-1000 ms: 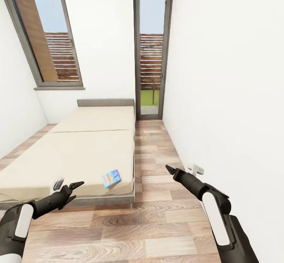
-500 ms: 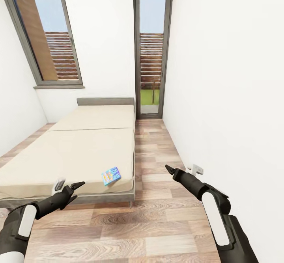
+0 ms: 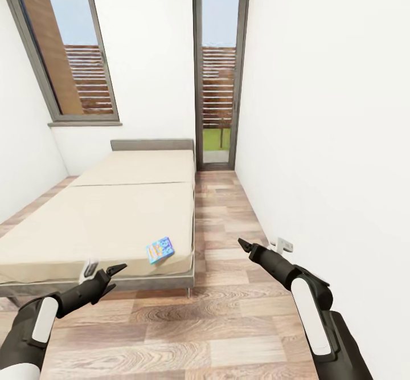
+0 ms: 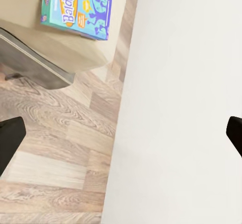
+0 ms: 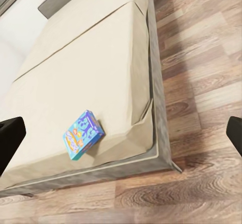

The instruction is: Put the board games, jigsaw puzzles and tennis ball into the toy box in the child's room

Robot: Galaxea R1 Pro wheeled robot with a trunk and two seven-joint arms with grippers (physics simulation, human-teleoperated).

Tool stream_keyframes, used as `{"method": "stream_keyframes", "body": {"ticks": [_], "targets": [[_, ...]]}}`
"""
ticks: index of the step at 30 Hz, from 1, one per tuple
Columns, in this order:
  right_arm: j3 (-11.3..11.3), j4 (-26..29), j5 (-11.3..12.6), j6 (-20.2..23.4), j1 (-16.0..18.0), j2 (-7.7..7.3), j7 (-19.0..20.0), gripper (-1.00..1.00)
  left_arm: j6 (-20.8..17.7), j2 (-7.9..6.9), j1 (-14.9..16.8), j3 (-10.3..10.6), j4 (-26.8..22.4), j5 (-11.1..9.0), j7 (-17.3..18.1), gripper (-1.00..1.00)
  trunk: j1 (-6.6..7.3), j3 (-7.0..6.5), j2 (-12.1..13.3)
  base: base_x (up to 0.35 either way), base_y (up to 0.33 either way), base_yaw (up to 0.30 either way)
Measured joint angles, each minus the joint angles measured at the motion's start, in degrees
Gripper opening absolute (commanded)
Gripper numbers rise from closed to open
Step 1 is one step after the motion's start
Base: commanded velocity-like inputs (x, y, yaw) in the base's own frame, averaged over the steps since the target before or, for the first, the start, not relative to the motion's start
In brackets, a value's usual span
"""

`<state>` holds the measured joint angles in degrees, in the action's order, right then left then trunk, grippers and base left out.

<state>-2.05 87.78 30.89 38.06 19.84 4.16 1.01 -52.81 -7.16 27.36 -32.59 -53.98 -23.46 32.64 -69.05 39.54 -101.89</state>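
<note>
Whole view slides a bit vs a sec ago, bed [image 3: 114,220] sits slightly higher in view, so that's the robot's head dipping, not the stuff moving. Blue board game [image 3: 160,249] lies flat near the bed's foot corner, nr the floor-side edge, untouched. Left gripper [image 3: 101,270] hangs low by the bed frame, fingers apart, empty; right gripper [image 3: 245,245] over the floorboards, fingers apart too. Pickup not begun imo.
</note>
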Motion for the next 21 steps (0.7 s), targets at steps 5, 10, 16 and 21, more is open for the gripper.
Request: {"method": "stream_keyframes", "body": {"ticks": [5,10,16,21], "targets": [[0.0,-0.2,0.0,0.0,0.0,0.0,0.0,1.0,0.0,1.12,0.0,0.2,0.1,0.0,0.3,1.0,-1.1,0.9,-2.0,0.0,0.0,0.0],[0.1,-0.4,0.0,0.0,0.0,0.0,0.0,1.0,0.0,2.66,0.0,0.5,0.3,0.1,0.7,1.0,-2.2,1.8,-4.0,0.0,0.0,0.0],[0.1,-0.8,0.0,0.0,0.0,0.0,0.0,1.0,0.8,4.33,0.0,2.3,0.3,0.2,0.8,1.0,-3.52,2.87,-6.4,0.0,0.0,0.0],[0.1,-0.9,0.0,0.0,0.0,0.0,0.0,1.0,2.5,4.61,0.0,4.1,0.4,0.2,1.0,1.0,-4.61,3.77,-8.4,0.0,0.0,0.0]]}}
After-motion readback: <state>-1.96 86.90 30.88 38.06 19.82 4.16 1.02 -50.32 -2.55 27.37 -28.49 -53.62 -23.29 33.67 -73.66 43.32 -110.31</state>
